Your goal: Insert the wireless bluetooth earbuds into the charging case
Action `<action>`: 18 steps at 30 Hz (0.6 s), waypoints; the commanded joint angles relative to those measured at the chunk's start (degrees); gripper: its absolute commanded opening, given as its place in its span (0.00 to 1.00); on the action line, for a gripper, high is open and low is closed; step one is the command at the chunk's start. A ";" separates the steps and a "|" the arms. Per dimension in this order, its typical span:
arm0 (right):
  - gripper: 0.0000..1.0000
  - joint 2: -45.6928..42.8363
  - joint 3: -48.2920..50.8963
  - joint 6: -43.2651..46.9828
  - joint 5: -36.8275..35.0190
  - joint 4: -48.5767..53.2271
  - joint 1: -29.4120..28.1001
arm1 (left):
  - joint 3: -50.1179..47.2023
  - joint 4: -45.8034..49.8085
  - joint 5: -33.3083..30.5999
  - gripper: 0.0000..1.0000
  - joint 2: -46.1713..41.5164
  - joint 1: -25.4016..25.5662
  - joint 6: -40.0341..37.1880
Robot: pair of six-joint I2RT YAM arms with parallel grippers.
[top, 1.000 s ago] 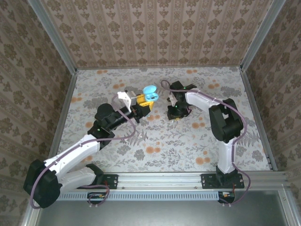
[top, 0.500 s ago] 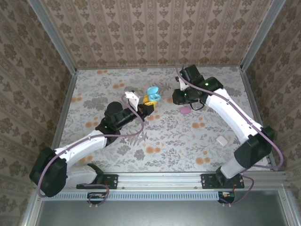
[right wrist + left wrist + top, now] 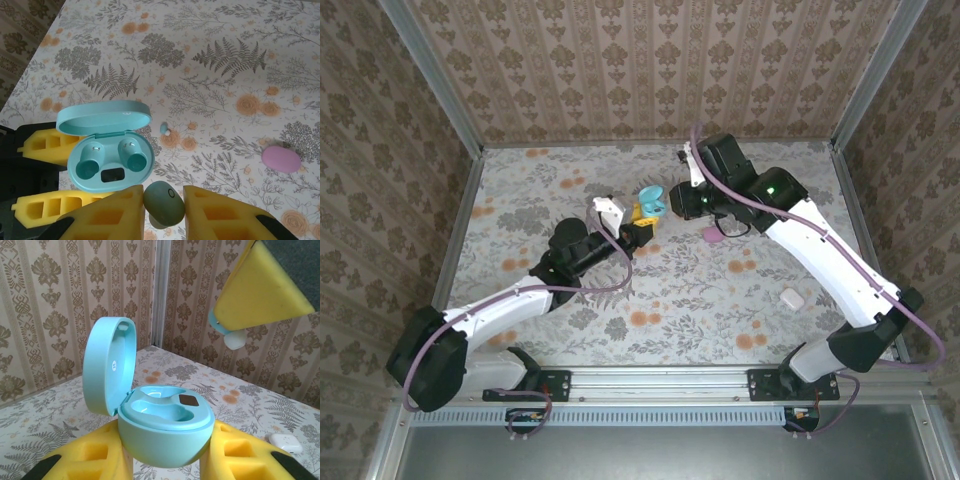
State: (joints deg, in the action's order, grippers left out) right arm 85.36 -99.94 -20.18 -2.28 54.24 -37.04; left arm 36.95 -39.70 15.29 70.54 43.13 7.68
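Open case (image 3: 165, 432) pinched in the left end effector (image 3: 164, 455) — the right end effector (image 3: 164, 206), pinching an earbud (image 3: 163, 199), should centre over a well (image 3: 134, 161).

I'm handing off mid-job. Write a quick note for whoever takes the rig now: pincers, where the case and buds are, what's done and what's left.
Left pincer: shut on the open light-teal egg-shaped plastic charging case, lid up.
Right pincer: shut on a glossy teal plastic earbud, close to the case but not in a socket.
A small light-blue plastic earbud lies loose on the floral table, just beyond the case. A closed pink pebble-shaped case lies farther off.
Done: case open, one bud gripped. Both sockets are empty.
Left: seat the held bud, then fetch and seat the loose one.
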 commanded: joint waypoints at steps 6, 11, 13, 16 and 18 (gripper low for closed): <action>0.26 1.15 -0.79 -1.05 -1.52 -1.19 -0.76 | 2.07 -3.13 1.23 0.30 0.12 0.68 -1.35; 0.26 1.75 -0.81 -1.26 -0.80 -2.38 -1.19 | 2.25 -3.02 1.68 0.30 0.10 0.79 -1.35; 0.26 2.15 -0.91 -1.26 -0.73 -2.60 -1.41 | 2.34 -3.09 1.59 0.30 0.12 0.78 -1.35; 0.26 2.52 -0.87 -1.17 -0.79 -3.04 -1.72 | 2.43 -2.95 1.59 0.30 0.03 0.88 -1.31; 0.26 2.80 -1.00 -1.11 -0.86 -3.00 -1.90 | 2.51 -2.95 1.57 0.30 -0.05 0.89 -1.31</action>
State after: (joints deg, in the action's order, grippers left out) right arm 87.22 -99.94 -20.51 -2.63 52.45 -38.50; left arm 37.28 -40.38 16.12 70.54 43.53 7.44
